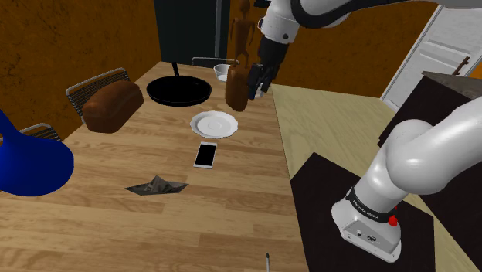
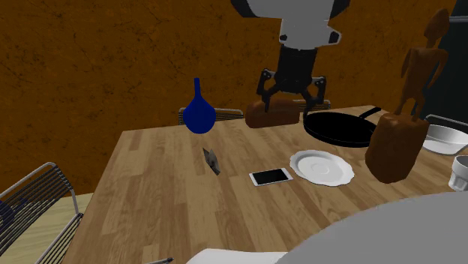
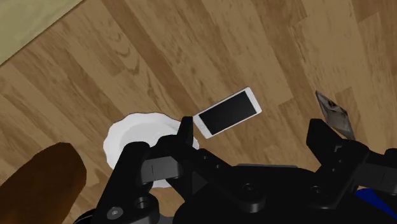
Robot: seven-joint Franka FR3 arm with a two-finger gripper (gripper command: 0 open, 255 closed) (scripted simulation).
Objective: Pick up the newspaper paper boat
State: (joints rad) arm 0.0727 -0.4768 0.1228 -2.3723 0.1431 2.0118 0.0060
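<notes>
Item under inspection: the small folded paper boat of grey newsprint (image 1: 157, 186) lies flat on the light wooden plank table (image 1: 93, 224). It is free of all other objects. In the shoulder view it sits between the large blue round-bodied vase (image 1: 31, 158) and the white-framed smartphone with a black screen (image 1: 205, 154), nearer that view's lower edge than the phone. In the second exterior view the boat (image 2: 212, 160) lies to the left of the phone (image 2: 271, 176) and in front of the vase (image 2: 199, 112). The all-black two-finger gripper (image 2: 291, 96) hangs above the table with its fingers spread apart and nothing between them. It is well apart from the boat. In the shoulder view the gripper (image 1: 259, 86) is just beside the tall brown carved wooden figure (image 1: 239, 77), above the round white scalloped plate (image 1: 214, 124). In the wrist view the phone (image 3: 228, 112) lies between the fingers' tips and the boat (image 3: 333, 113) lies by one finger.
</notes>
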